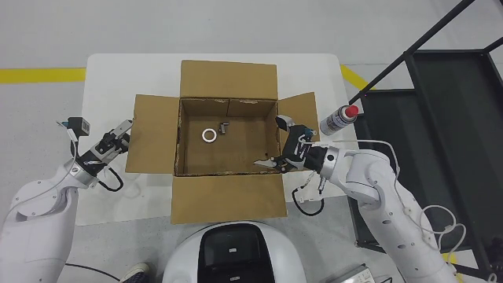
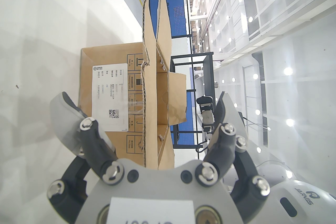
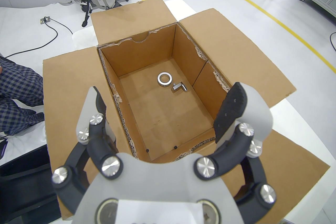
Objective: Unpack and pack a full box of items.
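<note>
The white rectangular table carries a brown corrugated cardboard box with all four flaps folded outward and its floor almost bare, so the unpacking looks nearly finished. The right gripper hangs over the box's right wall, just inside the opening, with its jaws spread wide and nothing between them. The left gripper is also spread wide and empty. It sits outside the box beyond the left flap, facing the labelled side wall. A white spray can with a red cap stands upright on the table just beyond the right flap. On the box floor, toward the far wall, a flat silver metal ring rests just beside a small L-shaped silver metal bracket. The bracket is on the side toward the right gripper. Both pieces lie down and away from that gripper, toward the far left. The right arm is therefore probably the better placed, since the flap and wall stand between the left gripper and the pieces.
</note>
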### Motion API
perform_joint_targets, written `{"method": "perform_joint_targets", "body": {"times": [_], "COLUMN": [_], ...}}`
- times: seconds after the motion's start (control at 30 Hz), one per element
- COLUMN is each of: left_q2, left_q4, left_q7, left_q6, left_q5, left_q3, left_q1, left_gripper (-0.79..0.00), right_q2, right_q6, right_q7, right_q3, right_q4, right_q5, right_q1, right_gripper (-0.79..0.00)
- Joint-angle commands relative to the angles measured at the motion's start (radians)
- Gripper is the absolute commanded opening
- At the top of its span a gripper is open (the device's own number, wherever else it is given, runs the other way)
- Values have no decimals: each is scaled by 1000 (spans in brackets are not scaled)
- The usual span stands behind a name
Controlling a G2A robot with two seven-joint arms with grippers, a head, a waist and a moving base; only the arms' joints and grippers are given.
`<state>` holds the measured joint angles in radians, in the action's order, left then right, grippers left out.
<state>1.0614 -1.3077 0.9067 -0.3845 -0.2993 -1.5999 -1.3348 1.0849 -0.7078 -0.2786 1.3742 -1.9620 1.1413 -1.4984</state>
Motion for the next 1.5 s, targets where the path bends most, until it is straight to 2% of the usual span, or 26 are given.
{"method": "perform_joint_targets", "body": {"times": [0.0,0.17,0.3,0.4,0.57,0.73,1.47], "left_q2": [0,0,0,0,0,0,0], "left_q4": [0,0,0,0,0,0,0], "left_q7": [0,0,0,0,0,0,0], "left_q6": [0,0,0,0,0,0,0], "left_q5": [0,0,0,0,0,0,0], "left_q3": [0,0,0,0,0,0,0], "left_q1": [0,0,0,0,0,0,0], "left_gripper": [0,0,0,0,0,0,0], "right_q2": [0,-1,0,0,6,8,8], "right_q6": [0,22,74,56,62,112,112], "right_q7": [0,-27,-192,-353,-506,-549,-549], "right_q3": [0,2,-42,-108,-190,-206,-206], "right_q4": [0,-12,-64,-67,-35,-22,-22], "right_q5": [0,27,28,70,68,74,74], "right_q1": [0,4,21,70,130,156,156], "right_gripper": [0,0,0,0,0,0,0]}}
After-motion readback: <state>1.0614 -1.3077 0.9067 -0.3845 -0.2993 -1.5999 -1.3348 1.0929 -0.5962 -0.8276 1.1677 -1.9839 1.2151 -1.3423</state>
